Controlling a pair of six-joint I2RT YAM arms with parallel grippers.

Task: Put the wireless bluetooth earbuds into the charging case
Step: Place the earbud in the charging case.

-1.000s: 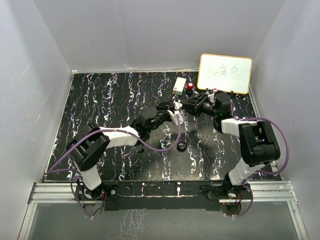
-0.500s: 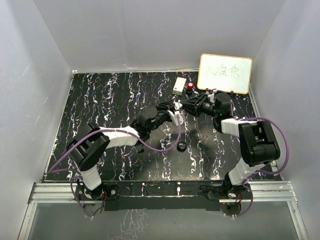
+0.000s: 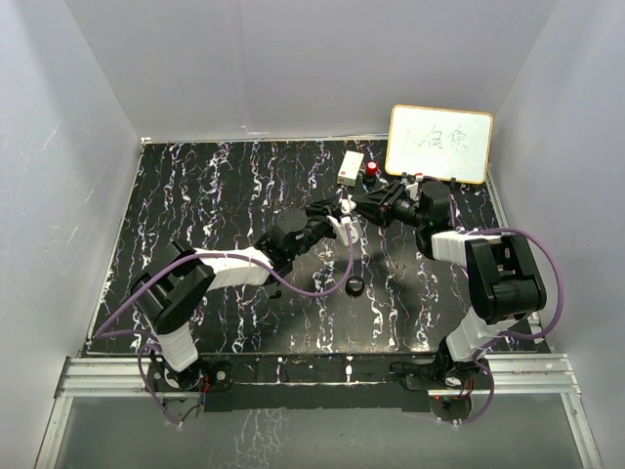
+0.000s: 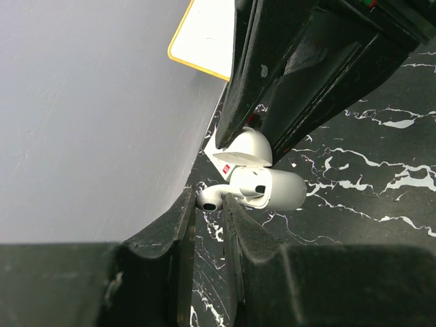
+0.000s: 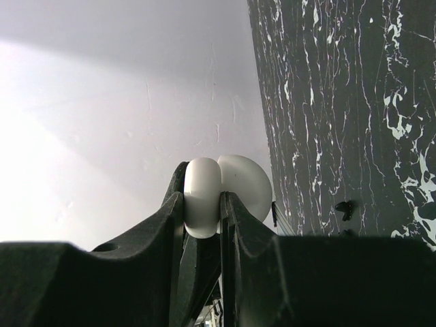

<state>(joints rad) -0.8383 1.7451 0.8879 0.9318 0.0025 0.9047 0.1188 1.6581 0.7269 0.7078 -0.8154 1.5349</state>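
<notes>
The charging case (image 4: 276,189) is white, with its lid (image 4: 245,146) swung open. My right gripper (image 5: 202,204) is shut on the case's open lid, holding it in the air. My left gripper (image 4: 210,206) is shut on a white stemmed earbud (image 4: 210,197) whose far end lies at the case's open mouth. A second white earbud (image 4: 257,188) appears to sit inside the case. From above, the left gripper (image 3: 336,217) and right gripper (image 3: 352,205) meet tip to tip over the marbled table.
A black ring (image 3: 356,286) lies on the black marbled table (image 3: 215,195) in front of the grippers. A white box (image 3: 352,168), a red-topped item (image 3: 372,171) and a whiteboard (image 3: 439,144) stand at the back right. A small dark thing (image 5: 344,208) lies on the table.
</notes>
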